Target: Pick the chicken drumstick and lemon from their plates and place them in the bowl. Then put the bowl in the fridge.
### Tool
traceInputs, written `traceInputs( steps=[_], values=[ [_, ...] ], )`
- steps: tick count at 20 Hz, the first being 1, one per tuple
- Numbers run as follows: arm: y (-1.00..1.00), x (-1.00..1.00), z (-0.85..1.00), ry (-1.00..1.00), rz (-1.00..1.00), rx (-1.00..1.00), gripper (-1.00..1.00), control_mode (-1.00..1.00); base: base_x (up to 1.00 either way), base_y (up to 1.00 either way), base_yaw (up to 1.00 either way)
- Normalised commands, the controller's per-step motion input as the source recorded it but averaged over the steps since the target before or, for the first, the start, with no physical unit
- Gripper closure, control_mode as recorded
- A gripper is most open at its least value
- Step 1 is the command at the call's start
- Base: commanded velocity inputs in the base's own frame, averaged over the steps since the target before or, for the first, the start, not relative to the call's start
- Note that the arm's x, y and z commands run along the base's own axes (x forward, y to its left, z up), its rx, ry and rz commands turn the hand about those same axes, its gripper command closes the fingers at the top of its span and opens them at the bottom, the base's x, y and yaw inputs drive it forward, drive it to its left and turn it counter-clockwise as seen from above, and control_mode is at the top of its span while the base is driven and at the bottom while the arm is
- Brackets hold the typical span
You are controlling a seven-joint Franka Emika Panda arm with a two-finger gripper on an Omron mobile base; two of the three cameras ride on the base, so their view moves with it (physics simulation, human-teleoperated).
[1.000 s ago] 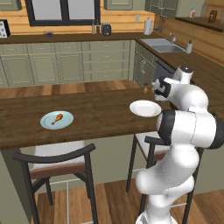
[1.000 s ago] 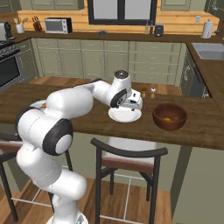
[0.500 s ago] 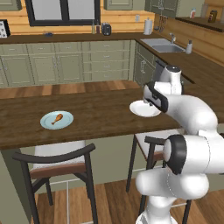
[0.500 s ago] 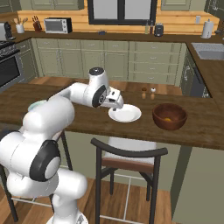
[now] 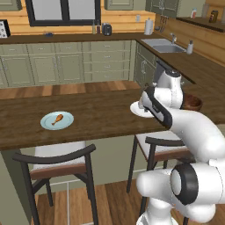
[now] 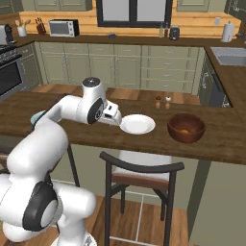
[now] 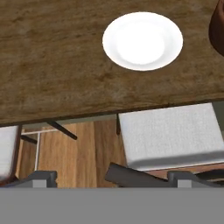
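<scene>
Lemon [image 6: 184, 130] sits in bowl [image 6: 186, 128]; gripper [image 6: 114, 116], jaws wide and empty, beside bare white plate [image 6: 137, 124], must next reach far-off drumstick [image 5: 57, 118].

- The counter [image 7: 52, 65] is dark wood with a visible grain, matt.
- The white plate [image 7: 142, 40] looks smooth and faintly glossy, like glazed ceramic.
- The bowl [image 6: 186, 128] looks like dark reddish wood.
- The stool seat [image 7: 168, 135] looks like pale woven cloth, its frame dark.
- The floor [image 7: 83, 151] is warm wooden boards.
</scene>
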Motion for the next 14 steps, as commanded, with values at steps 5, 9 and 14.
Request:
traceInputs(
  steps=[5, 9, 14],
  values=[
    [0.07, -0.65, 0.13, 0.00, 0.00, -0.04, -1.00, -1.00, 0.00, 0.00, 0.00],
    [0.21, -0.19, 0.01, 0.00, 0.00, -0.01, -1.00, 1.00, -0.07, 0.17, 0.01],
    [0.00, 0.00, 0.00, 0.00, 0.00, 0.00, -1.00, 1.00, -0.50, 1.00, 0.05]
  ],
)
